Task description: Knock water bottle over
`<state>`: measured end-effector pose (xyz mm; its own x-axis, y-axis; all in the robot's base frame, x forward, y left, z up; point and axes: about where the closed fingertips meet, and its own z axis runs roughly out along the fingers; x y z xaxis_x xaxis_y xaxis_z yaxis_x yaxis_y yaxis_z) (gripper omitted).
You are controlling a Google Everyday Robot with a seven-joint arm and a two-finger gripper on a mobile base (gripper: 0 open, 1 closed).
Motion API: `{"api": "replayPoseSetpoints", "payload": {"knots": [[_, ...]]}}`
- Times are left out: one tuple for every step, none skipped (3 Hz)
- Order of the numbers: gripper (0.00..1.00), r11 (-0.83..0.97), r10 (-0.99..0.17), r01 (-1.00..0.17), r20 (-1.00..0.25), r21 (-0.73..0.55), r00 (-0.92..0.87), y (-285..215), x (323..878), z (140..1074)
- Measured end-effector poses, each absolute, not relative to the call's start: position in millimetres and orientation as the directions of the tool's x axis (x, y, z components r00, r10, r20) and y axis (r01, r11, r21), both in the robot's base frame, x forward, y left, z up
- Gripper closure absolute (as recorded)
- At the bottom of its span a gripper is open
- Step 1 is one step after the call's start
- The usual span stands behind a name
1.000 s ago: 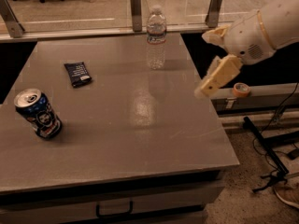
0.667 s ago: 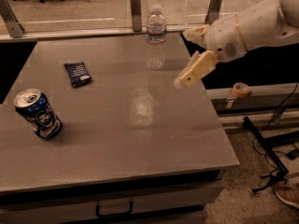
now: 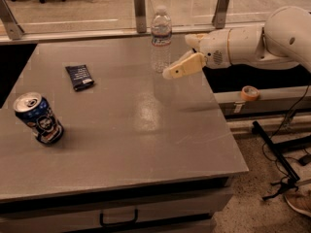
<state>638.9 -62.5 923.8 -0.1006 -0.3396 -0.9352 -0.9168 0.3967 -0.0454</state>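
The water bottle (image 3: 161,39) is clear ribbed plastic with a white cap and a narrow label band. It stands upright near the far edge of the grey table (image 3: 121,130). My gripper (image 3: 177,62) reaches in from the right on a white arm (image 3: 252,42). Its cream finger (image 3: 184,66) points left, its tip just right of the bottle's lower body and very close to it. I cannot tell whether they touch.
A blue-and-white drink can (image 3: 38,118) stands at the table's left front. A dark flat packet (image 3: 79,76) lies at the left middle. Metal posts and a glass rail (image 3: 140,4) run behind the table. A tape roll (image 3: 250,92) sits on a ledge to the right.
My gripper has moved left across the table's right side, from well right of the bottle to right beside its lower body. The bottle still stands upright.
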Motion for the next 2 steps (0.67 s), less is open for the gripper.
{"api": "replayPoseSetpoints", "payload": {"knots": [[0.00, 0.487, -0.264, -0.872, -0.960, -0.046, -0.097, -66.7, 669.8, 926.7], [0.00, 0.522, -0.231, -0.850, -0.971, -0.068, -0.064, -55.3, 691.8, 942.1]]}}
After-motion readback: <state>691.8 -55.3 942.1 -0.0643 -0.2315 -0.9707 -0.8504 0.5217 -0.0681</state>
